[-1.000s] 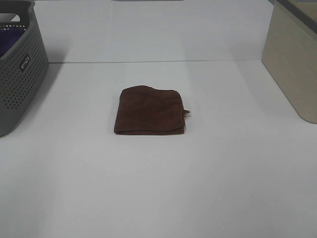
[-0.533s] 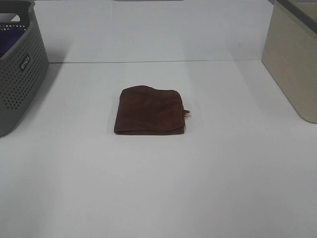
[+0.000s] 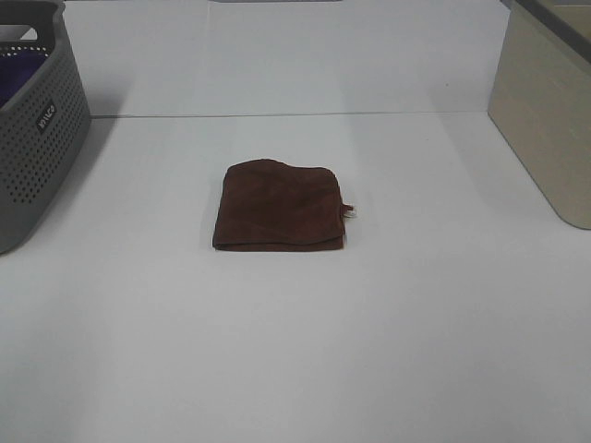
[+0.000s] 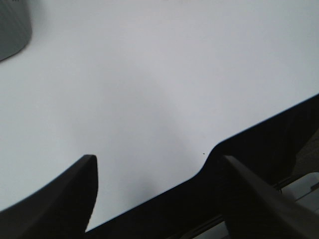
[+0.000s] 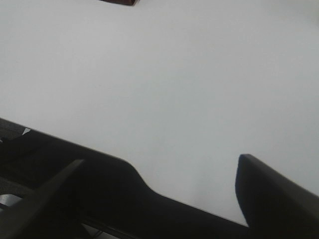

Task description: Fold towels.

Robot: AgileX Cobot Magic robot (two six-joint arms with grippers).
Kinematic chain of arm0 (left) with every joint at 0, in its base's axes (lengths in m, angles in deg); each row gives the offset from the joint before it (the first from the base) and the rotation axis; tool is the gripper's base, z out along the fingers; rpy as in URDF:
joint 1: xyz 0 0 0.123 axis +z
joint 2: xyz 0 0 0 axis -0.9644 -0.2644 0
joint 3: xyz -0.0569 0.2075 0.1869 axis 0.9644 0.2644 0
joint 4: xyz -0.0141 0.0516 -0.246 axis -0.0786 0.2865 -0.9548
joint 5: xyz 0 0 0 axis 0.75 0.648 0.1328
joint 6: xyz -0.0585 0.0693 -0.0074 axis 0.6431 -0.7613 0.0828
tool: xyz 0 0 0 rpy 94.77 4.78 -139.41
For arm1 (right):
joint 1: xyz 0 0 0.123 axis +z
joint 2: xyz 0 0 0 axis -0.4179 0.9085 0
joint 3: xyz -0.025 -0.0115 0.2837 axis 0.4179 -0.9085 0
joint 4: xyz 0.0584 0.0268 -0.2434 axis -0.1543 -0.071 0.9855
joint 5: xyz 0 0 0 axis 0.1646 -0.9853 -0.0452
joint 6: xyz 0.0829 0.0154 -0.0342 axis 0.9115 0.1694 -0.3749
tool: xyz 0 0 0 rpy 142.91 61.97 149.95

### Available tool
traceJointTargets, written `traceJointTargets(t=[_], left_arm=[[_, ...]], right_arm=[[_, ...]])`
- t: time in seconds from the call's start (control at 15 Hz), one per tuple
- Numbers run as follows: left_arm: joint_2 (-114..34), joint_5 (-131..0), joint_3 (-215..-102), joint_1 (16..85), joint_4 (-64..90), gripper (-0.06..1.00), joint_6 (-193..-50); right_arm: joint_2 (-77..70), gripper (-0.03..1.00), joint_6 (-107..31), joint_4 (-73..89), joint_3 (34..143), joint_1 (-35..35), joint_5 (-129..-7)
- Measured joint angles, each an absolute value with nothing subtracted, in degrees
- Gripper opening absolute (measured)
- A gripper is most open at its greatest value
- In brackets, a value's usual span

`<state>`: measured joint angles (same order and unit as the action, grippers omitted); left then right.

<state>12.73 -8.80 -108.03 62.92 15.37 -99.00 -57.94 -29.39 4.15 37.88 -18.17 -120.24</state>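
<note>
**A:** What's the towel look like on your end?

**B:** I see one brown towel [image 3: 280, 206], folded into a flat, roughly square pad at mid-worktop [image 3: 295, 351]. Soft nap, matte. Near edge straight with stacked layers showing; far edge slightly wavy, bulged at its left corner. A small pale tag [image 3: 350, 211] sticks out of the right edge.

**A:** Orientation?

**B:** Slightly wider than deep, so its long axis runs left-right across the high view. Straight edge faces the camera, tag side points right.

**A:** Surroundings?

**B:** Grey perforated plastic basket [image 3: 37, 129] far left, something purple inside. Beige smooth-walled bin [image 3: 545, 120] far right. Both well apart from the towel. Worktop is plain white, smooth.

**A:** End effectors?

**B:** Neither shows in the high view. Left end effector [image 4: 159, 191]: dark fingers spread wide, nothing between them, above the worktop edge. Right end effector [image 5: 159, 194]: same, spread and empty; a towel corner barely shows at that picture's margin.
</note>
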Motion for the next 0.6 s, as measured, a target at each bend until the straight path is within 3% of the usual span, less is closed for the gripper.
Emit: traceJointTargets(t=[0.27, 0.6], left_arm=[[19.0, -8.9, -108.0, 71.4, 15.4, 0.65, -99.0], [33.4, -8.8, -108.0, 73.4, 15.4, 0.65, -99.0]], right_arm=[[-62.8, 0.76, -29.4, 4.1, 37.9, -24.2, -120.0], [-76.3, 0.76, -29.4, 3.2, 37.9, -24.6, -120.1]])
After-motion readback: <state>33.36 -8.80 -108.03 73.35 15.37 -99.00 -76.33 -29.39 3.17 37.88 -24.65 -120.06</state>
